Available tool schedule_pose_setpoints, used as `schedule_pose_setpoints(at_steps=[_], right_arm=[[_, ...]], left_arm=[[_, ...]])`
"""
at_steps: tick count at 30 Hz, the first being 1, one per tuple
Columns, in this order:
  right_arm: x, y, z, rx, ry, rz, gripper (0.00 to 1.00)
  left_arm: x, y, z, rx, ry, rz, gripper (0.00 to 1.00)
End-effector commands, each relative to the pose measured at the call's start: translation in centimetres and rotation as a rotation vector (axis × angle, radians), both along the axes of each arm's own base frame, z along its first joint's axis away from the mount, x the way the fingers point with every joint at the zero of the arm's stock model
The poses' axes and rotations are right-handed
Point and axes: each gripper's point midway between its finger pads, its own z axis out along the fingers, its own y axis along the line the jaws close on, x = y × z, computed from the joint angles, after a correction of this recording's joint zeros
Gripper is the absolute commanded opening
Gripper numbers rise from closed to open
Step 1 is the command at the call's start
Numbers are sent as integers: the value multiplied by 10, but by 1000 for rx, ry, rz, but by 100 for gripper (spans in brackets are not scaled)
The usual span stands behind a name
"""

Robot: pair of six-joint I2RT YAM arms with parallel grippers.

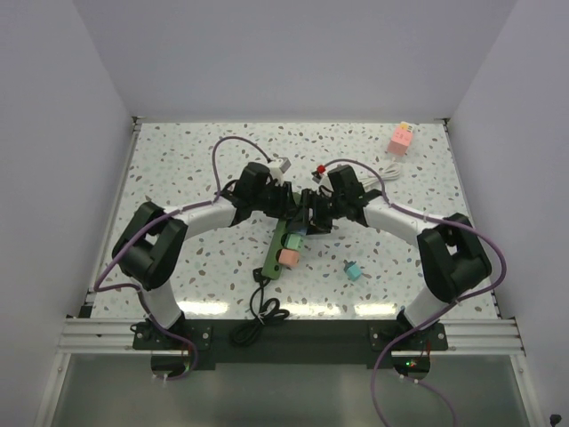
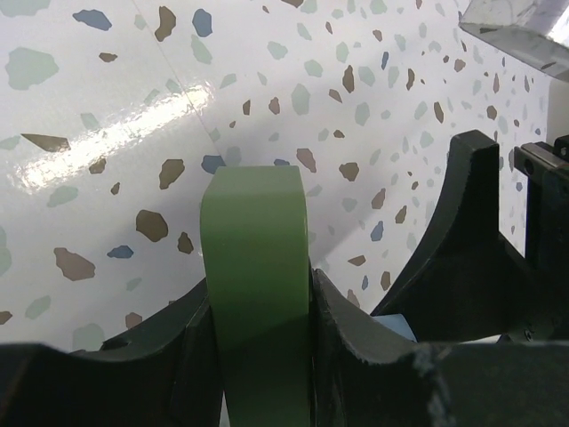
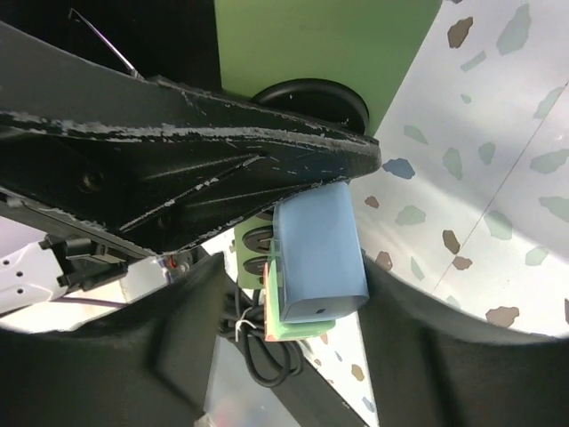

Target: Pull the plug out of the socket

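**Plug pull setup: one claw braces, the other lines up**

Left claw (image 2: 258, 307) is pinched tight on the far tip of the green power strip (image 2: 256, 258), a finger pressed on each side. My guess is that's the anchor, so the strip doesn't move when the plug gets yanked. Right claw (image 3: 293, 280) comes in from the opposite side and sits around the blue plug (image 3: 316, 258), the one nearest that tip. It's spread, not squeezing. One finger looks to touch the plug and the other side shows a gap, so I'd say the grab isn't made yet.

The strip is held up at its far end over the middle of the table (image 1: 178, 160). Its long axis runs near-to-far with a slight tilt. The cord end points back at the near edge and a bit left, and the free end points away and a bit right, under both claws. A black cord (image 1: 262, 307) coils off the near end. A green plug (image 1: 296, 238) and a pink plug (image 1: 287, 258) sit further down the strip.
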Motion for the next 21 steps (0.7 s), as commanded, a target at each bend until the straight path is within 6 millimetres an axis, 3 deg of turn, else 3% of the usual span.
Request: schedule_pose_setpoints(at_steps=[1, 3, 6, 7, 8, 11, 17, 21], right_arm=[[16, 9, 27, 42, -91, -11, 58], [17, 9, 24, 42, -83, -12, 52], [16, 9, 17, 34, -67, -18, 27], [15, 9, 15, 33, -58, -18, 11], [13, 8, 14, 31, -51, -17, 1], [6, -1, 20, 12, -57, -22, 0], [-19, -32, 59, 4, -171, -65, 0], [-37, -53, 49, -33, -157, -95, 0]], left_arm=[[0, -4, 9, -20, -36, -24, 0], [1, -3, 13, -32, -39, -17, 0], [1, -5, 20, -58, -49, -17, 0], [1, -5, 19, -60, -48, -14, 0], [1, -4, 20, -62, -50, -12, 0], [3, 5, 10, -41, -40, 7, 0], [12, 54, -17, 28, -9, 102, 0], [13, 70, -19, 50, -16, 135, 0]])
